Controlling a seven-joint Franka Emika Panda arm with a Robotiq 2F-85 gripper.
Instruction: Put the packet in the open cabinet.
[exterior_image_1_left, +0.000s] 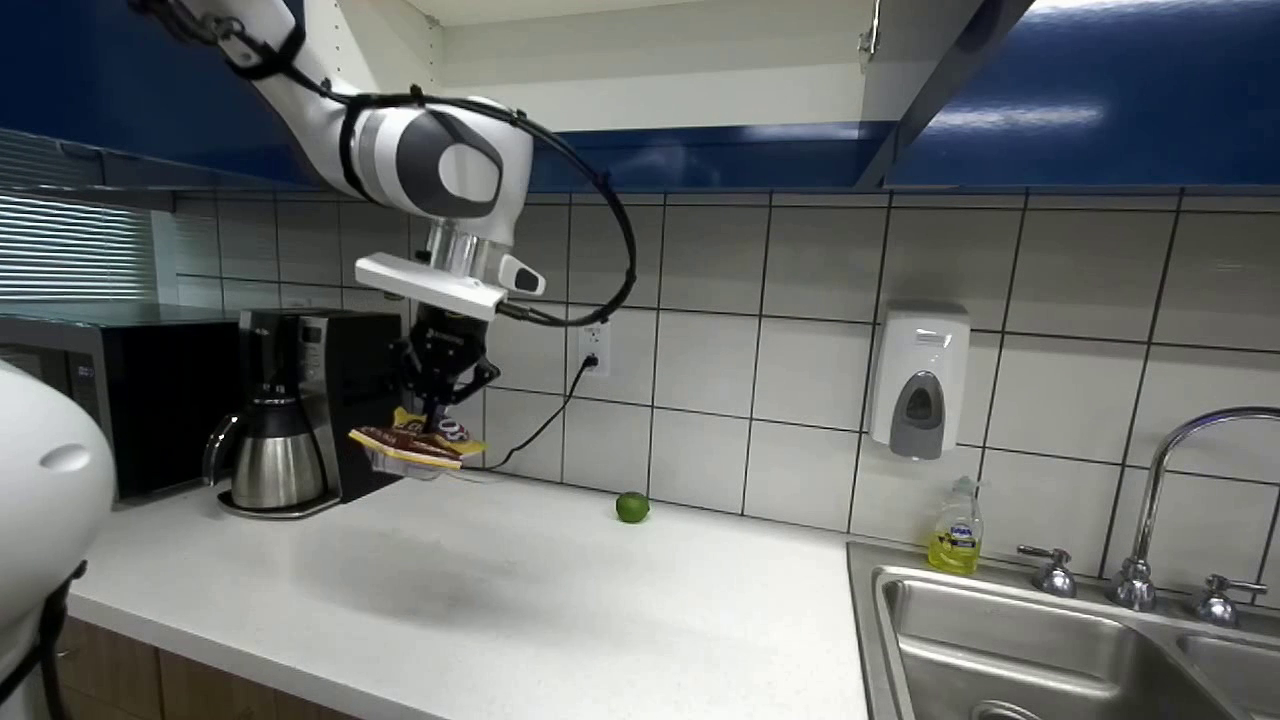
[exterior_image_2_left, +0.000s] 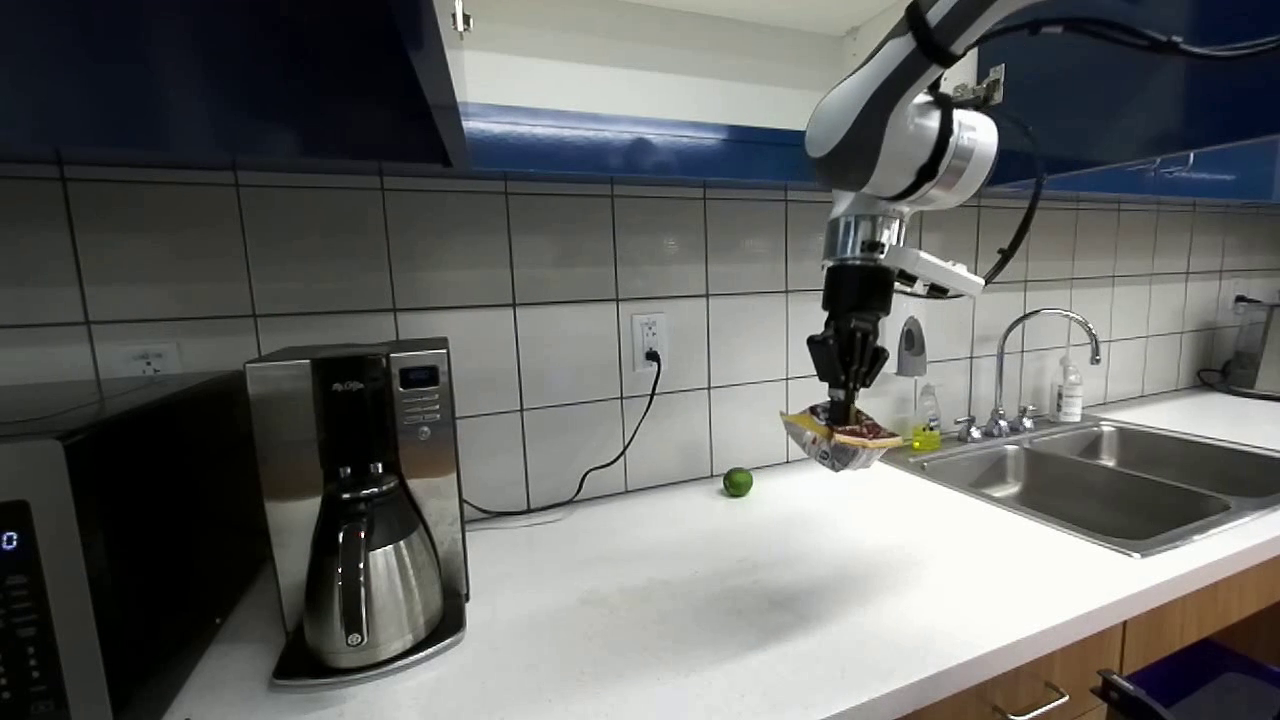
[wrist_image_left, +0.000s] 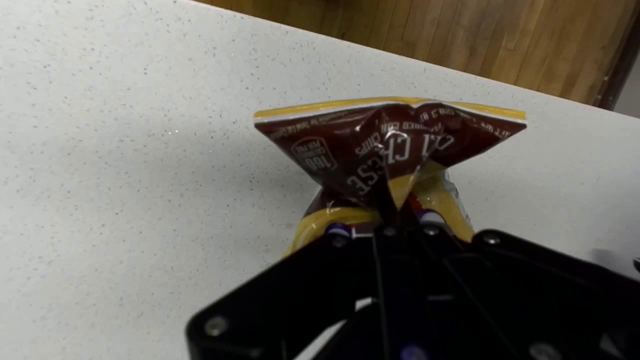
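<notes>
The packet is a crinkled dark red-brown and yellow snack bag. It shows in both exterior views and fills the middle of the wrist view. My gripper is shut on the packet's middle, which is pinched into folds; the fingers also show in an exterior view and the wrist view. The packet hangs above the white counter, apart from it. The open cabinet, with white interior and blue lower rim, is overhead in both exterior views. The gripper is well below the cabinet's lower edge.
Open blue cabinet doors flank the cabinet opening. A coffee maker and microwave stand at one end of the counter, a sink at the other. A lime lies near the tiled wall.
</notes>
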